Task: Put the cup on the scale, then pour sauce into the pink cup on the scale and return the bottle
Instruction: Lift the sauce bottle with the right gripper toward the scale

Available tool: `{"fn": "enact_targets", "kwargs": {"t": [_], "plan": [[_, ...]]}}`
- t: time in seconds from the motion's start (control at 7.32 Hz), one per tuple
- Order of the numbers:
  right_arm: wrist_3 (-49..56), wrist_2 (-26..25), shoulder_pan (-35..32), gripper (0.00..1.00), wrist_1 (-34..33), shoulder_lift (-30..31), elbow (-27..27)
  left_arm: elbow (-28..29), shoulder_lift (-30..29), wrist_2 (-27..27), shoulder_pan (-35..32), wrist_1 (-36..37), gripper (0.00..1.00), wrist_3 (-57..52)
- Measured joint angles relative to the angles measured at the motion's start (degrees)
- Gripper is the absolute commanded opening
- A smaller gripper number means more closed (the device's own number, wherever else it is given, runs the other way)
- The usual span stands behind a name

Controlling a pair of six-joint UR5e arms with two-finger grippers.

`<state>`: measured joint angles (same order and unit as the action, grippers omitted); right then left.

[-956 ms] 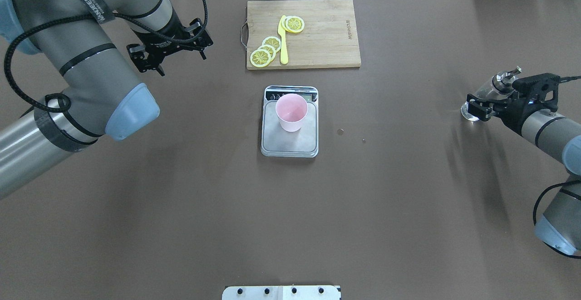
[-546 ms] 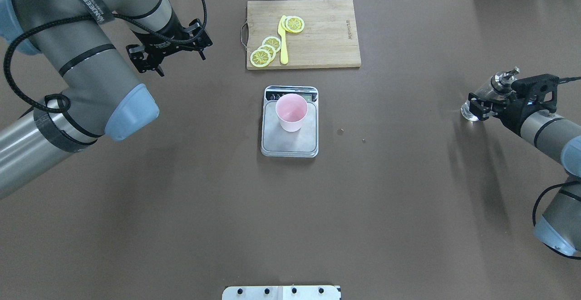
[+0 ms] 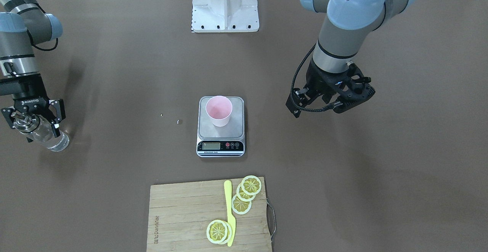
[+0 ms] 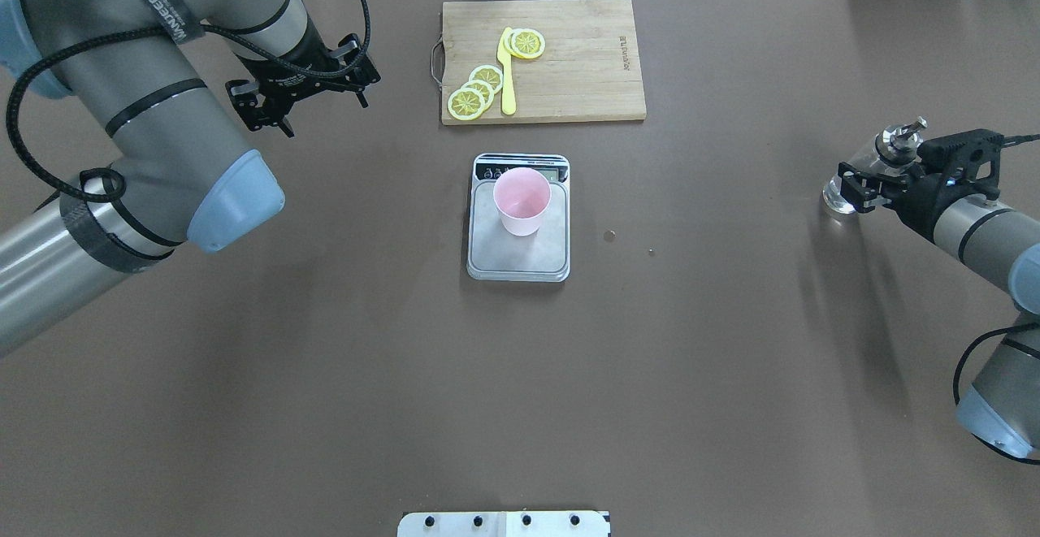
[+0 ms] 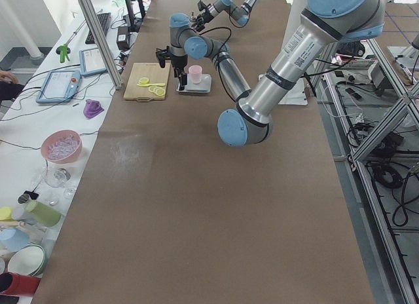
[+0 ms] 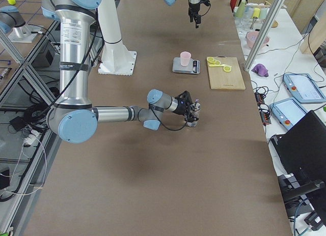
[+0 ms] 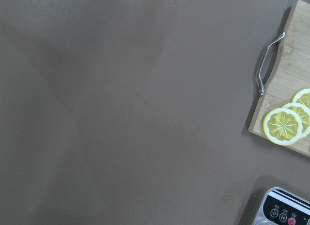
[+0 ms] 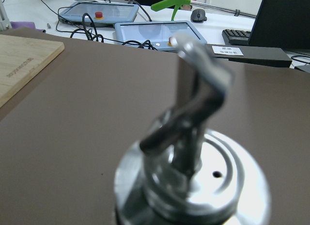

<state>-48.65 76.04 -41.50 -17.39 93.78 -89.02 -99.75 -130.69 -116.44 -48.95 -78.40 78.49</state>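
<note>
– Right end effector (image 3: pixel 32 120): what has it got?
– It's clamped across the bottle (image 3: pixel 51 139), high up, just under the metal collar. The bottle is far out on the robot's right of the worktop (image 4: pixel 569 374), well apart from the scale (image 4: pixel 520 257). I can't tell whether its base touches down.
– And the cup?
– The cup (image 4: pixel 522 200) stands upright on the scale, toward the display end. I can't make out any sauce in it.
– Left end effector?
– The left end effector (image 4: pixel 274 127) hangs empty near the board (image 4: pixel 585 58), fingers apart, clear of everything.
– What could go wrong?
– Smooth glass gripped that high could swing or slip between the fingers. If it's let go with the base not flat, it topples and sauce runs out of the spout (image 8: pixel 198 89). If it's carried over to pour, the cup looks light, so a nudge from the spout could knock it off the scale. Tilting too early would drip on the worktop.
</note>
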Motion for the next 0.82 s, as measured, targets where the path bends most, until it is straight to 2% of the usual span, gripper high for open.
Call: {"fn": "enact_targets", "kwargs": {"t": [0.41, 0.68, 0.82], "plan": [[1.44, 1.59, -0.43, 0.0, -0.8, -0.52, -3.56, -0.03, 0.08, -0.03, -0.31, 0.05, 0.98, -0.66], [5.37, 7.39, -3.35, 0.0, -3.35, -3.0, -5.88, -0.1, 0.37, -0.09, -0.65, 0.08, 0.98, -1.67], [6.34, 8.61, -4.25, 0.0, -6.06, -4.99, -6.64, -0.19, 0.55, -0.12, -0.92, 0.09, 0.98, -1.84]]}}
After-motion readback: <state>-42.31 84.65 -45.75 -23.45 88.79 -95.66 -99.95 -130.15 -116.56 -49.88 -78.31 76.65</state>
